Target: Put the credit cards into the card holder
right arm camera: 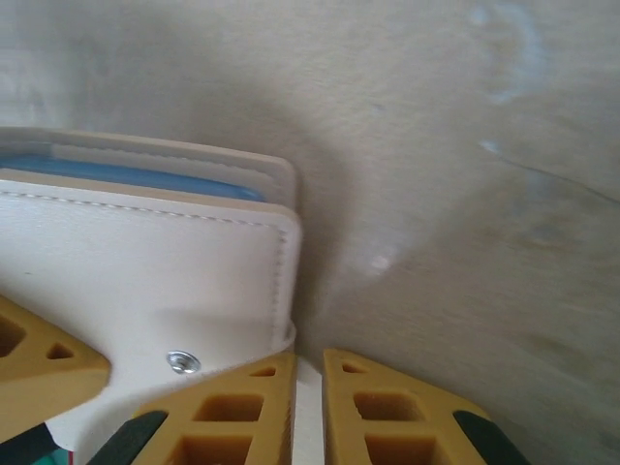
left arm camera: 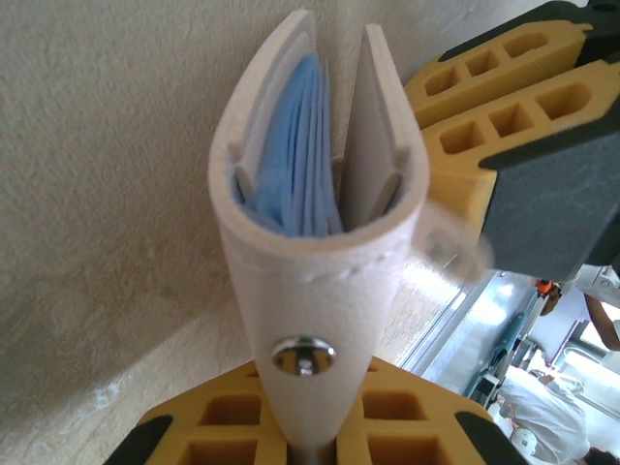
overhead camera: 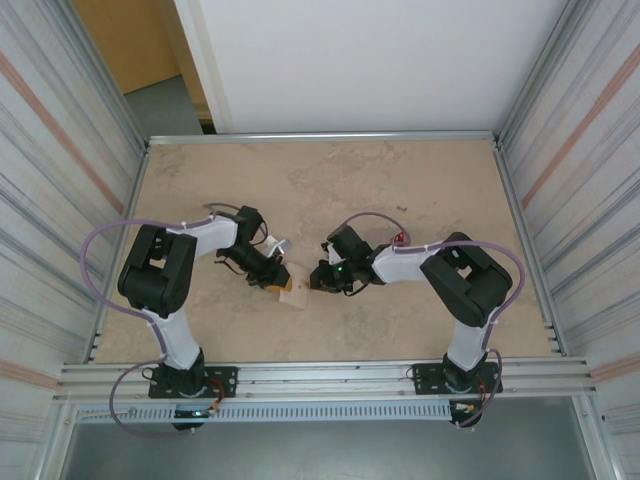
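The card holder (left arm camera: 315,291), a beige fold-over wallet, stands on edge with its spine and metal snap towards the left wrist camera. Pale blue inner pockets (left arm camera: 305,155) show between its two flaps. My left gripper (left arm camera: 310,407) is shut on its lower spine. In the top view the card holder (overhead camera: 295,294) sits between the left gripper (overhead camera: 274,281) and the right gripper (overhead camera: 318,280). In the right wrist view the card holder (right arm camera: 155,271) lies at the left, and my right gripper (right arm camera: 308,366) is shut on a thin white strip of its snap tab. The credit cards are out of view.
The beige tabletop (overhead camera: 330,180) stretches back to the metal frame rail (overhead camera: 320,136). Corrugated walls (overhead camera: 585,180) close both sides. A rail (overhead camera: 320,378) runs along the near edge by the arm bases.
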You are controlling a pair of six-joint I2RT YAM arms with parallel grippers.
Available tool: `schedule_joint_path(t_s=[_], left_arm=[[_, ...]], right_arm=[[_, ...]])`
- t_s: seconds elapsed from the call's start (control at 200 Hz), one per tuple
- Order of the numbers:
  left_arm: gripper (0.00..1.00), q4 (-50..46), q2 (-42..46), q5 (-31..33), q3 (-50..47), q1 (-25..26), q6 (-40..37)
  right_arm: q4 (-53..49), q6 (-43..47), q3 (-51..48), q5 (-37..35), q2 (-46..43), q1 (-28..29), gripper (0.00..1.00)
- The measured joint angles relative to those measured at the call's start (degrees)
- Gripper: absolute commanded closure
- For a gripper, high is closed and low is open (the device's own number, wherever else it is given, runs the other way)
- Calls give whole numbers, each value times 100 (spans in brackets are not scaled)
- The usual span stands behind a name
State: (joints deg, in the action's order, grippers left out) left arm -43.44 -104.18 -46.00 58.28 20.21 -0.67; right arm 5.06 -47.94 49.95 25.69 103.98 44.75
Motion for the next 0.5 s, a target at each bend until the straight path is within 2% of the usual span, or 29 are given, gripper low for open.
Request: schedule_joint_path(t_s=[0.376, 0.501], left_arm=[[100, -39, -31, -4, 33, -4, 0], [100, -37, -31, -4, 33, -4, 0]], right_arm=[[258, 63, 96, 96, 79, 35, 86], [219, 74, 107, 92, 55, 59, 83]])
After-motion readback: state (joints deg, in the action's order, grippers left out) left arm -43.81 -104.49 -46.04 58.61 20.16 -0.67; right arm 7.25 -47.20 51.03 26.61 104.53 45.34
